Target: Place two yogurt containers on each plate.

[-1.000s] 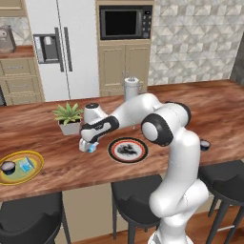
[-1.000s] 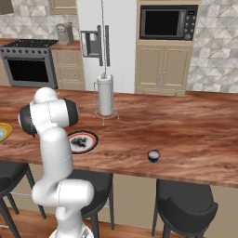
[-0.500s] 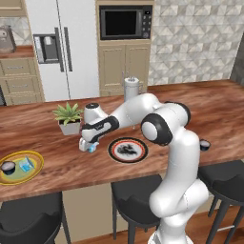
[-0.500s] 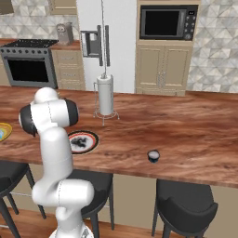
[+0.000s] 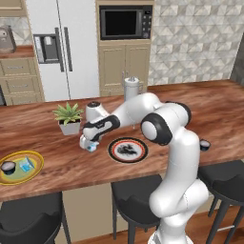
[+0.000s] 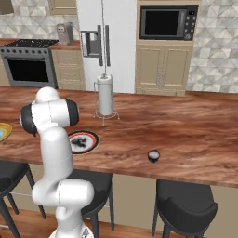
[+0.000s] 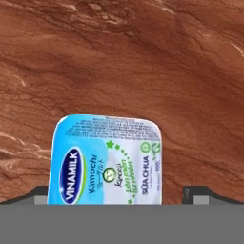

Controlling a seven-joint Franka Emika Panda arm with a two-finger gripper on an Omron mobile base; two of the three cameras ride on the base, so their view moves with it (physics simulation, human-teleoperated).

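My gripper hangs low over the wooden counter with its jaws open, straddling a light blue squarish yogurt container. In the hand view that cup sits between the two fingertips with a gap only on the right. The yellow-rimmed plate at the left holds a dark round cup and a second light blue cup. Just right of the gripper lies the white plate with the dark rim, nothing on it. Another dark round cup stands far right near the counter's front edge.
A potted green plant stands just behind the gripper. A paper towel holder rises at the back of the counter. Black stools line the counter's front edge. The white plate lies on the counter, well away from my arm's base.
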